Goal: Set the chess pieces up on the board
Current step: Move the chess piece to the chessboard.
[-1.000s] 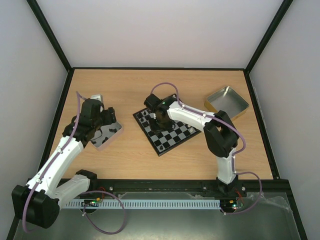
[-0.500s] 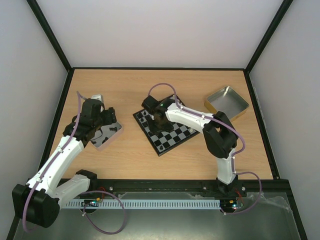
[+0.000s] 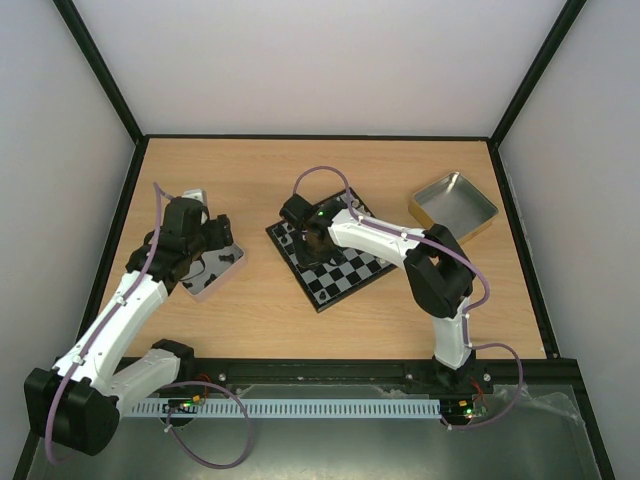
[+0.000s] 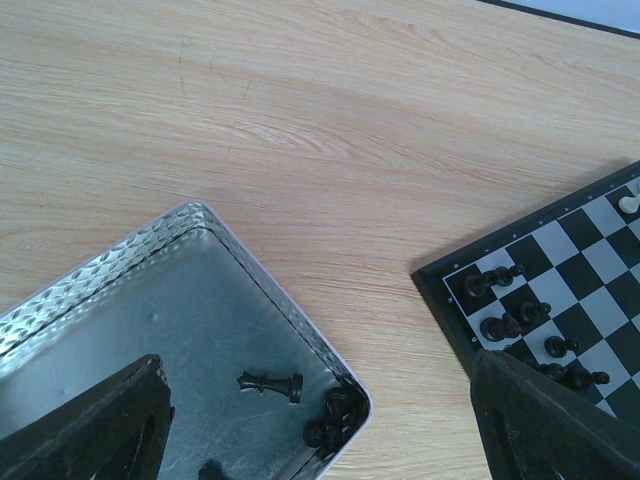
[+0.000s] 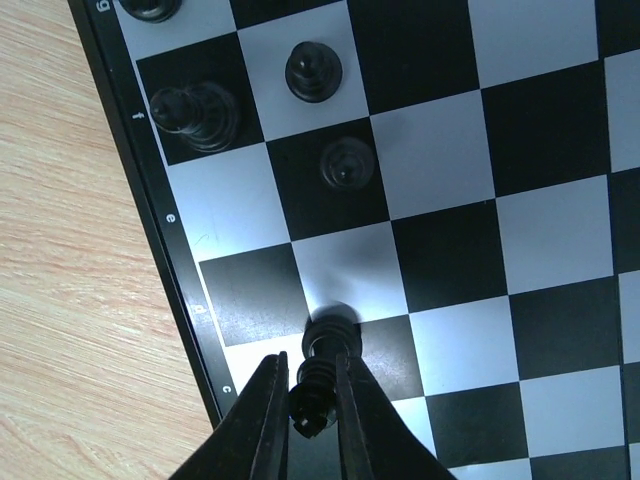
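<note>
letters g, f, e, d, c, on rim of the board point(image 5: 183, 262)

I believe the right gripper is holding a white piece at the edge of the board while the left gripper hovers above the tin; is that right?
Not quite: the right wrist view shows the piece in the right gripper is black, not white. It is at the board edge, and the left gripper hovers above the tin.

A tin point(image 4: 180, 320) holding loose pieces point(image 4: 272, 383) lies left of the board point(image 4: 590, 250).

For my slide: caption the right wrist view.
Right gripper pinches a black chess piece at the board's edge, near other black pieces.
</note>
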{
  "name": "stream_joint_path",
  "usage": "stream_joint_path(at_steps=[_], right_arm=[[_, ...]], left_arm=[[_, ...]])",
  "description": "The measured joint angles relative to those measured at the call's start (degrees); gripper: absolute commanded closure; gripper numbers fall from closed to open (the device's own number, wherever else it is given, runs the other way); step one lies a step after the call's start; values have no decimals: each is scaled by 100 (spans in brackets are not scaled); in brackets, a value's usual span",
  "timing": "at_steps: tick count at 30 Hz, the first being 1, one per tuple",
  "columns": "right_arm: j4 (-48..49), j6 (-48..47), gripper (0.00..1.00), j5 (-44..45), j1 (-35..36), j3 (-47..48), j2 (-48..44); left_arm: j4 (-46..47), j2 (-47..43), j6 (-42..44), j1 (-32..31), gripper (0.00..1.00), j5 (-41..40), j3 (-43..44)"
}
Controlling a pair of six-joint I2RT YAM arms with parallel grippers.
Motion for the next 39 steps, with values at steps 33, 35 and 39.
stream_joint_path(at_steps=[33,35,39], right_arm=[[520,107,89,-358,42,-2,0],[522,109,88,-345,42,-2,0],[522,125,82,-328,44,-2,0]], left_arm=[[0,9,0,0,17,0,0],[0,9,0,0,17,0,0],[0,9,0,0,17,0,0]])
